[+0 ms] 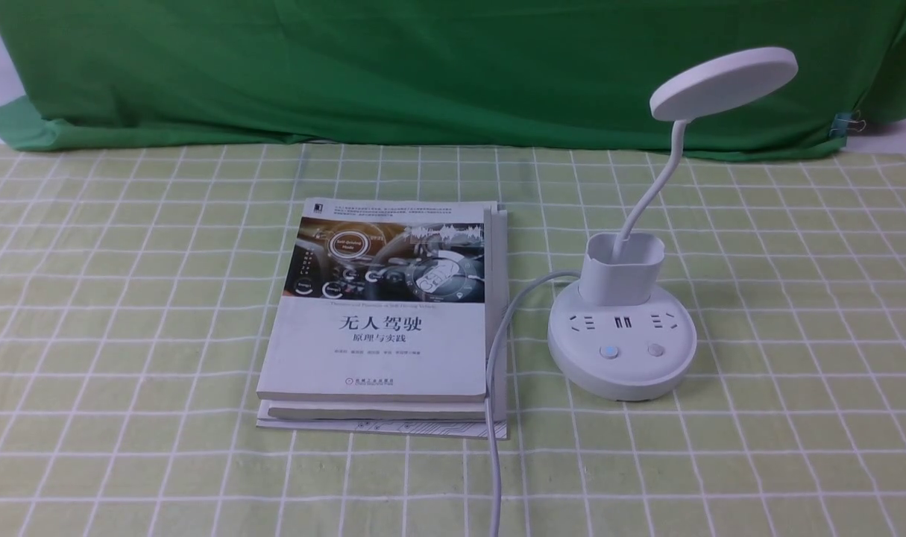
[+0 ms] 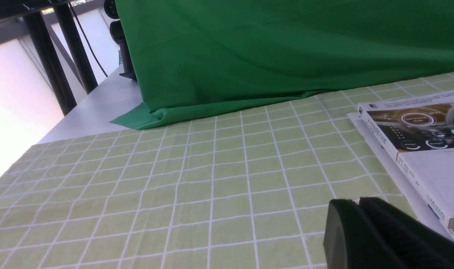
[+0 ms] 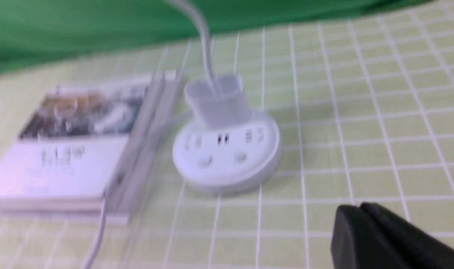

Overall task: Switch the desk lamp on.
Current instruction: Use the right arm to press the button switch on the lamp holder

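Note:
The white desk lamp [image 1: 621, 350] stands at the right of the green checked cloth, with a round base, a cup holder [image 1: 621, 270], a bent neck and a flat disc head [image 1: 723, 82]. Two round buttons [image 1: 608, 351] sit on the base front. Its white cord [image 1: 494, 388] runs toward the near edge. The lamp head is not lit. In the right wrist view the lamp base [image 3: 227, 151] shows blurred, and my right gripper [image 3: 359, 209] is shut and empty, apart from it. My left gripper [image 2: 357, 203] is shut and empty over the cloth beside the books. Neither gripper shows in the front view.
Stacked books [image 1: 389, 321] lie left of the lamp, with the cord along their right side; they also show in the left wrist view [image 2: 417, 142]. A green backdrop cloth [image 1: 423, 67] hangs along the table's far edge. Dark stand legs [image 2: 62, 56] rise beyond the far left corner.

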